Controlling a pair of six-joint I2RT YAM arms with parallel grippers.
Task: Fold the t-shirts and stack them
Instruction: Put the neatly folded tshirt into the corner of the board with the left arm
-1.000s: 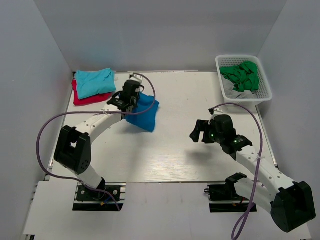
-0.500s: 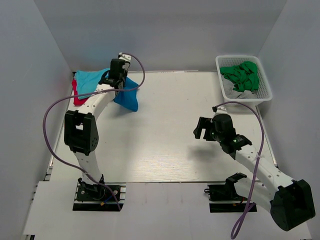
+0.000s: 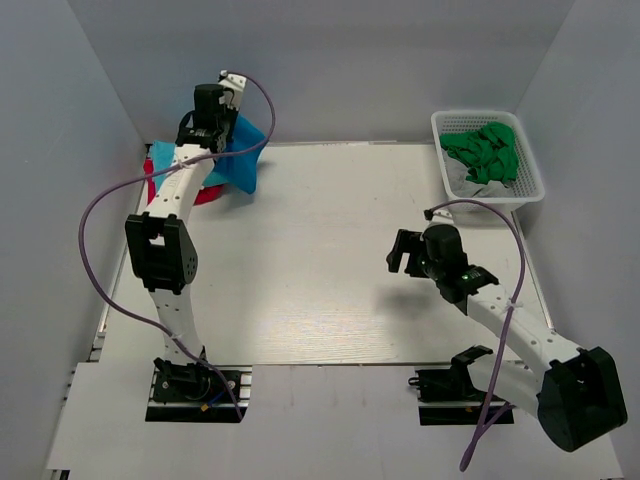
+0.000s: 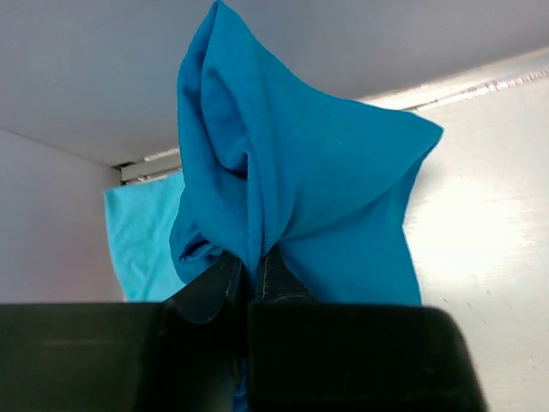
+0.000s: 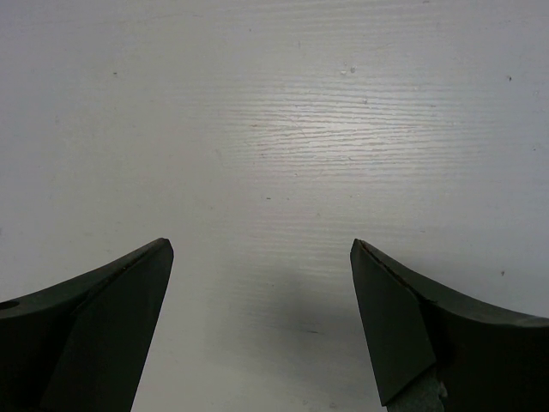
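Observation:
My left gripper (image 3: 220, 128) is raised at the back left corner, shut on a bunched fold of the royal-blue t-shirt (image 3: 240, 160). That shirt hangs in the air above the stack. In the left wrist view the blue cloth (image 4: 300, 189) rises from between the closed fingers (image 4: 283, 279). Below lies the turquoise t-shirt (image 3: 163, 156) (image 4: 141, 240), resting on the red t-shirt (image 3: 205, 193); my arm hides part of both. My right gripper (image 3: 402, 250) (image 5: 262, 247) hovers open over the bare table right of centre, nothing between its fingers.
A white plastic basket (image 3: 470, 114) at the back right holds crumpled green clothes (image 3: 483, 150). Grey walls close in the back and both sides. The white tabletop (image 3: 320, 260) spreads between the two arms.
My left arm has swung the blue t-shirt up and left, from the table's middle-left to above the turquoise and red stack. The right gripper has barely shifted and stays open.

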